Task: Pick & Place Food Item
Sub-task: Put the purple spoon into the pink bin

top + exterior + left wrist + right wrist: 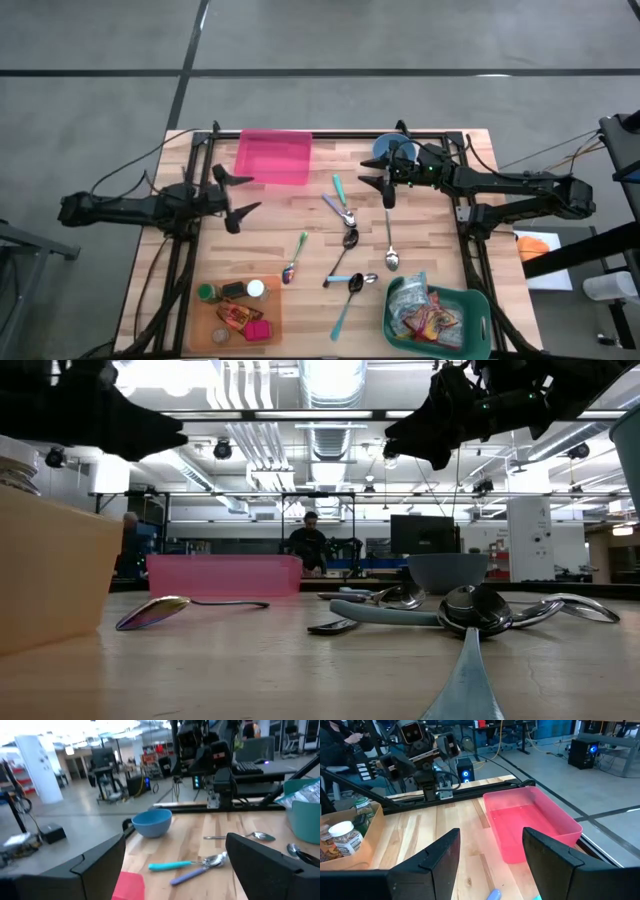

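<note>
Nearest, at five o'clock on the wooden worktop (430, 240), crinkly food packets (425, 318) are sitting in the green plastic basket (476, 305). The left pincer (238, 197), at nine o'clock, is hanging wide open and empty; the right pincer (388, 182), at one o'clock, is hovering part-open and empty. Reaching across risks knocking the scattered metal spoons (348, 238).

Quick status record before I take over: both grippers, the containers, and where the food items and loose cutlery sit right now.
left gripper: open, empty, above the table's left side
right gripper: open, empty, beside the blue bowl
pink bin: far edge, nothing visible inside
green basket: near right corner, holds snack packets
brown tray: near left corner, holds jars and small packets
spoons: scattered loose at the table's middle
</note>
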